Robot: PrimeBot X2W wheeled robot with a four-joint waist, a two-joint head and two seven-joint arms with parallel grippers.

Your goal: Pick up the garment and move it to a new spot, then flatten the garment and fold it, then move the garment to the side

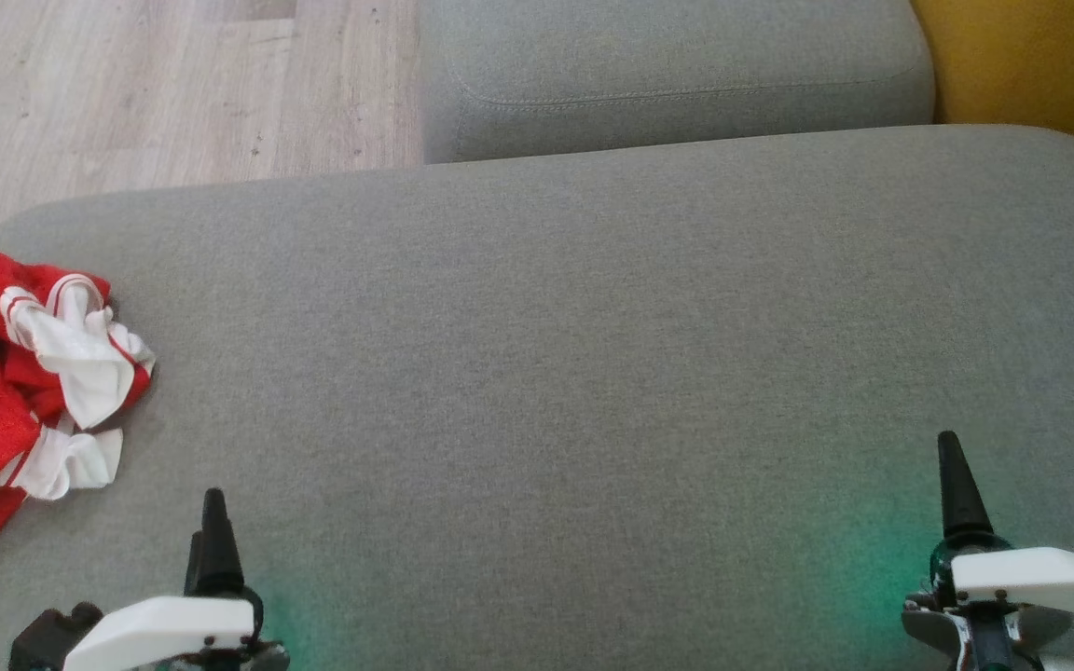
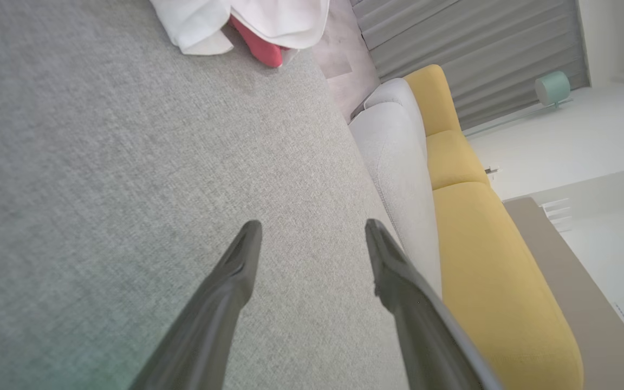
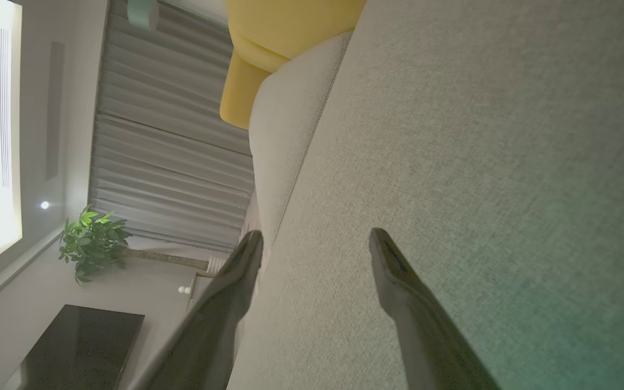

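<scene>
Garment (image 1: 29, 391) bunched at left edge of grey cushion (image 1: 546, 373), both hands empty

Both arms sit low at the cushion's near edge, fingers pointing forward over the fabric. The left gripper (image 1: 209, 522) has its jaws spread wide with nothing between them, and the right gripper (image 1: 956, 485) is likewise released and empty. The red-and-white garment lies crumpled ahead and to the left of the left gripper, near it but apart.

Dark tapered fingers (image 1: 216, 550); white wrist shells (image 1: 1040, 573); small screws (image 1: 1000, 592)
</scene>
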